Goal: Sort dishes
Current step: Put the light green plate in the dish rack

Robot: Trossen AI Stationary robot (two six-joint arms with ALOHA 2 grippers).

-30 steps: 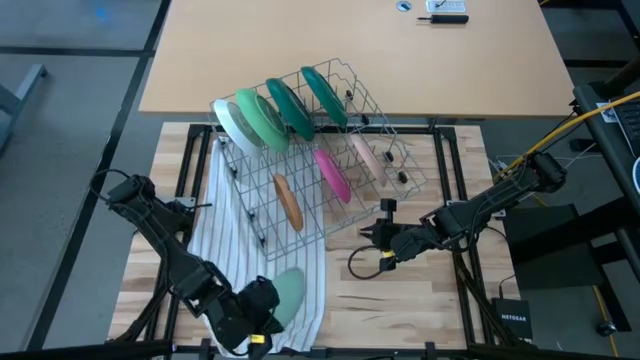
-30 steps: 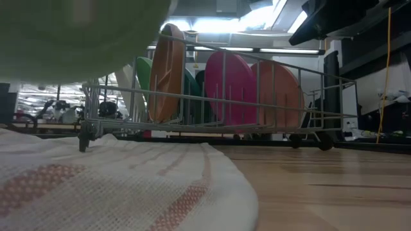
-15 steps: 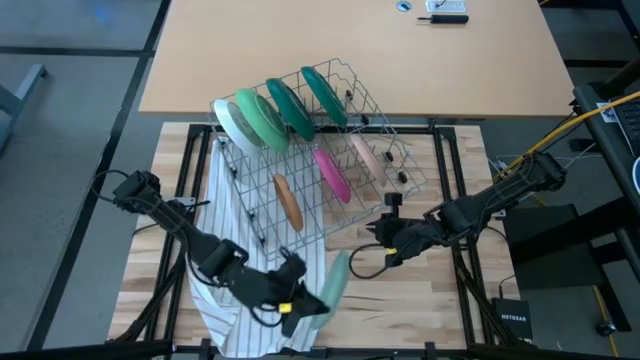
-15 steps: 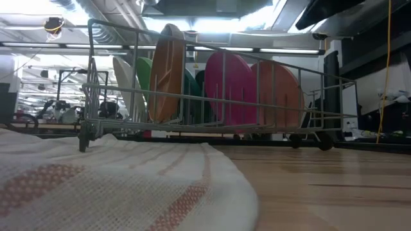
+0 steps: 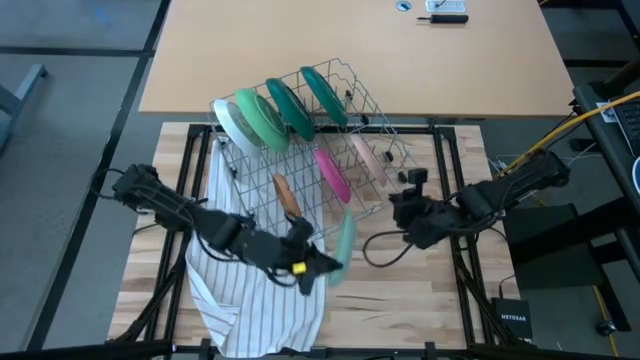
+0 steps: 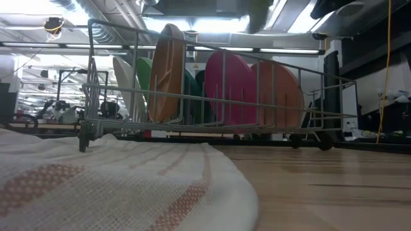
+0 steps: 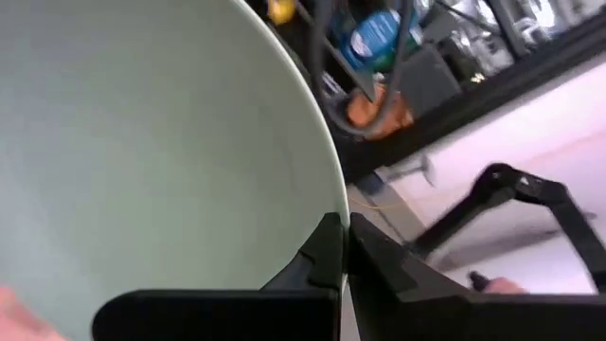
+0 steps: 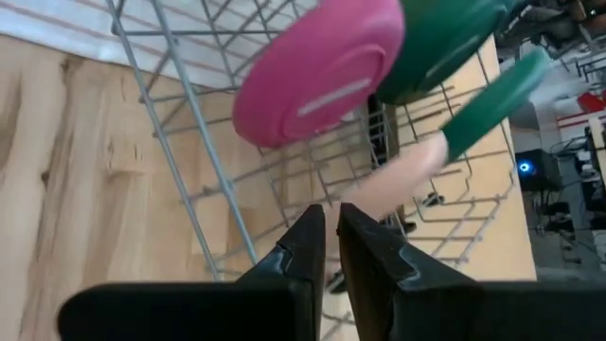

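The left tool (image 5: 318, 264) clamps the pale green plate (image 5: 343, 245) by its rim, just beside the wire rack (image 5: 300, 165).

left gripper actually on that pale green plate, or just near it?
Touching. In the left wrist view the left gripper has its fingers closed on the rim of the pale green plate; the high view shows the plate held on edge.

The setting is presenting as a robotics laboratory or workshop. A wooden worktable (image 5: 400, 300) is sitting on a black metal frame (image 5: 450, 200), with a second plain tabletop (image 5: 350, 60) adjoining it. Cables, including a yellow cable (image 5: 570, 130), are running beside the table. In the low view, ceiling strip lights (image 6: 212, 25) and exposed ducting are showing overhead, and cluttered benches (image 6: 58, 112) are standing behind.
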